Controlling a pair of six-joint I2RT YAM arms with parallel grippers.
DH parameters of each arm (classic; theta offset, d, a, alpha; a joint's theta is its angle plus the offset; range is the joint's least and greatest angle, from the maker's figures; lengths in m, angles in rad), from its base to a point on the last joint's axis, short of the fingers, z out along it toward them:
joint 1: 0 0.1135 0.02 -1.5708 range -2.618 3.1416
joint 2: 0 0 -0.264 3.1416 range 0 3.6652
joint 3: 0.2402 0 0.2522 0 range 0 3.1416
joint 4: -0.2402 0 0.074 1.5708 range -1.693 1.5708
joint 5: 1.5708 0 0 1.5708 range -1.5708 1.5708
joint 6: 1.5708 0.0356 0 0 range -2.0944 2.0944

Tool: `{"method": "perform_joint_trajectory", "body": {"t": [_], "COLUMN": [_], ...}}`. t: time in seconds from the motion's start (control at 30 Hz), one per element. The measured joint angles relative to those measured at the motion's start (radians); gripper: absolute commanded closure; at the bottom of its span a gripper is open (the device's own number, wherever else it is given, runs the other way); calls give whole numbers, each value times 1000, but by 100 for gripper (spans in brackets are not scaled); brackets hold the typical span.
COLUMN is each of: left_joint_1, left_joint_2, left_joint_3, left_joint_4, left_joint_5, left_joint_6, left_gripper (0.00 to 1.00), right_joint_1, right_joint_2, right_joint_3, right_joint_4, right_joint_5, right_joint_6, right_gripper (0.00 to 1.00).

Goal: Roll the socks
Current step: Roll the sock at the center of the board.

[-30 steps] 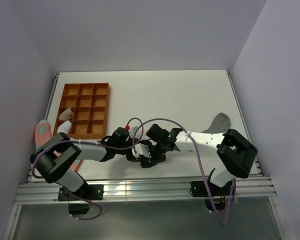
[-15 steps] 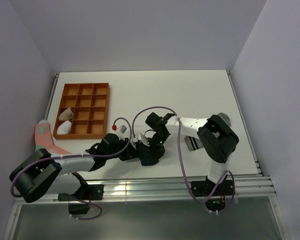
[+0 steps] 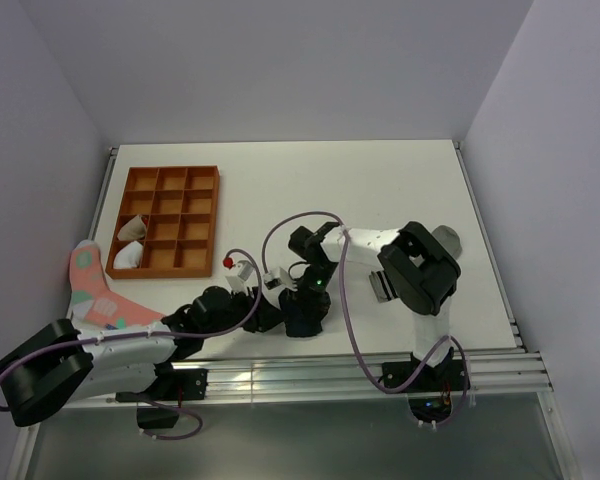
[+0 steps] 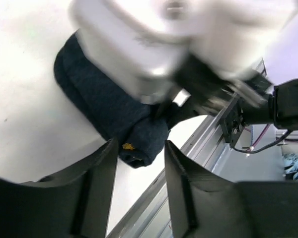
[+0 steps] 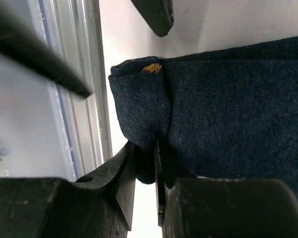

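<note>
- Navy was what filled both wrist views: the navy sock (image 5: 228, 94) lay folded on the white bench (image 3: 330, 190). It sat close to the metal rail (image 5: 92, 74) at the near edge, roughly midway between the two arm bases.
- My right gripper (image 5: 145, 151) was pinched narrow on a corner of the sock's folded end, with cloth bunched between its fingers (a small yellow stitch (image 5: 151, 68) showed at the fold's other corner).
- My left gripper (image 4: 139, 148) stood parted, one finger to each side of that same folded end. In the right wrist view its fingers hung clear of the cloth, so it held nothing.
- From above, the two grippers met over the sock and hid most of it, and I could not make out its shape there.
- The grey sock (image 3: 447, 237) lay on the right side of the bench, well apart from the navy one and partly covered by the right arm.
- An orange-brown tray (image 3: 166, 273) of compartments sat on the left side of the bench. Its left column held a beige bundle (image 3: 132, 229) and, in the next cell nearer me, a white bundle (image 3: 127, 255).
- A pink sock (image 3: 92, 290) with a teal spot lay near the tray's near left corner, at the bench's left edge.
</note>
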Motion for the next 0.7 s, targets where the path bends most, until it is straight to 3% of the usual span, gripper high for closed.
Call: {"method": "perform_joint_trajectory", "body": {"t": [0.4, 0.7], "left_joint_1": [-90, -106], "left_joint_2": [-9, 145], "left_joint_3": [-47, -26], "left_joint_4": [153, 231], "left_joint_5": [-65, -43], "left_joint_6": [171, 258], "left_gripper": [54, 52], "right_joint_1": [-7, -20], "right_joint_2": [65, 88], "right_joint_3": [52, 70], "right_joint_4": [-79, -100], "right_joint_5": [-24, -36], "right_joint_6": [21, 43], "right_gripper": [78, 78]}}
